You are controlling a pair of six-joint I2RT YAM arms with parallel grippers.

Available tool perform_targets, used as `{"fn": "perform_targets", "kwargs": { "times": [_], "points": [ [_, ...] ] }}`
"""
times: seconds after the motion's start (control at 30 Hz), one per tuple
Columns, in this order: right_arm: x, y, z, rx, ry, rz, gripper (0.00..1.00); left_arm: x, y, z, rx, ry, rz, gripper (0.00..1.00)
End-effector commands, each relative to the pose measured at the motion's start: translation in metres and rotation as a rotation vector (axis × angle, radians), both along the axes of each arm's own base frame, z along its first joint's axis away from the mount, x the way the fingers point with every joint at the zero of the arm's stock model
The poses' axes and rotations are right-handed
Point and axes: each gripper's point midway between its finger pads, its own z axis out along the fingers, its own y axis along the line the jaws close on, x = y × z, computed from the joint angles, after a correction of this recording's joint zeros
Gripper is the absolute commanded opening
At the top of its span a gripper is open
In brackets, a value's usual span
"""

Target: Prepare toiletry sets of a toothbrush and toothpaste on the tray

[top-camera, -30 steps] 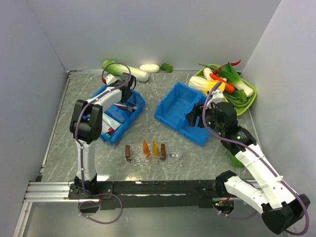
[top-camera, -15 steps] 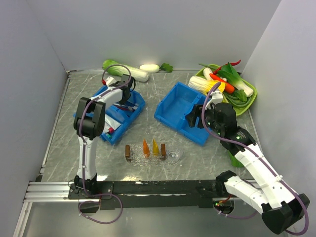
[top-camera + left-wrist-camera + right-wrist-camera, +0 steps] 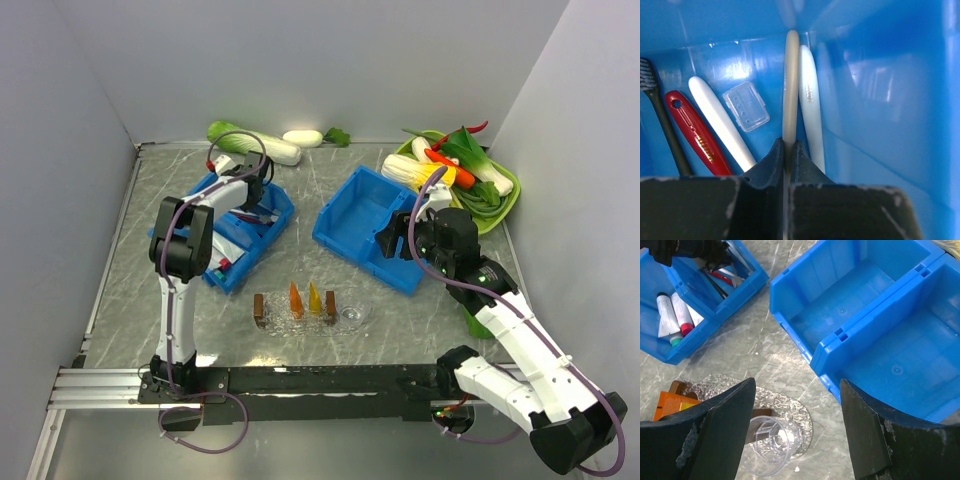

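Pinching slim pale-grey plastic toothbrush (image 3: 790,90), left hand (image 3: 788,150) is starting; right hand (image 3: 796,390) is hovering spread; clear oval tray (image 3: 345,322) probably lacking sets.

The blue bin (image 3: 880,90) is glossy, reflective plastic; the toothbrush (image 3: 790,85) smooth, pale plastic; the tray (image 3: 799,416) clear, bumpy and glassy.

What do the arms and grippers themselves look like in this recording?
Both the left arm and right arm have white links with black joint housings, and a purple cable loops along each. The left gripper and right gripper have black wedge-shaped fingers, scuffed pale at the edges.
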Motion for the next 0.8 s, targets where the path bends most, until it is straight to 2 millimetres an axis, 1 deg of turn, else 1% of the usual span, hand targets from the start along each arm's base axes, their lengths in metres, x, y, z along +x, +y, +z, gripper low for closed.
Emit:
{"fn": "perform_targets", "kwargs": {
  "times": [0.0, 0.03, 0.1, 0.13, 0.2, 0.23, 0.3, 0.33, 0.43, 0.53, 0.63, 0.77],
  "points": [
    [0.005, -0.003, 0.012, 0.009, -0.058, -0.011, 0.76, -0.002, -0.001, 0.027, -0.018, -0.04, -0.027, 0.01],
    [0.005, -0.003, 0.012, 0.008, -0.057, -0.012, 0.76, -0.002, -0.001, 0.038, -0.027, -0.062, -0.026, 0.01],
    [0.005, -0.004, 0.012, 0.007, -0.059, -0.012, 0.76, -0.003, -0.003, 0.05, -0.04, -0.087, -0.028, 0.01],
    [0.005, -0.004, 0.012, 0.006, -0.058, -0.015, 0.76, -0.003, -0.002, 0.062, -0.05, -0.117, -0.025, 0.01],
    [0.005, -0.004, 0.012, 0.006, -0.058, -0.015, 0.76, -0.004, -0.001, 0.076, -0.058, -0.149, -0.017, 0.01],
    [0.005, -0.004, 0.012, 0.005, -0.057, -0.015, 0.76, -0.005, 0.0, 0.087, -0.066, -0.173, -0.014, 0.01],
    [0.005, -0.004, 0.012, 0.006, -0.056, -0.015, 0.76, -0.006, 0.0, 0.098, -0.073, -0.202, -0.009, 0.01],
    [0.005, -0.004, 0.012, 0.006, -0.058, -0.015, 0.76, -0.007, 0.001, 0.107, -0.075, -0.221, -0.009, 0.01],
    [0.005, -0.004, 0.012, 0.007, -0.061, -0.015, 0.76, -0.007, 0.002, 0.118, -0.075, -0.24, -0.008, 0.01],
    [0.005, -0.005, 0.011, 0.004, -0.057, -0.021, 0.76, -0.01, 0.002, 0.122, -0.083, -0.246, -0.009, 0.01],
    [0.005, -0.007, 0.011, -0.002, -0.056, -0.027, 0.76, -0.012, -0.002, 0.13, -0.102, -0.263, -0.02, 0.01],
    [0.005, -0.008, 0.017, 0.001, -0.067, -0.031, 0.76, -0.02, -0.015, 0.145, -0.119, -0.283, -0.054, 0.01]
  ]
}}
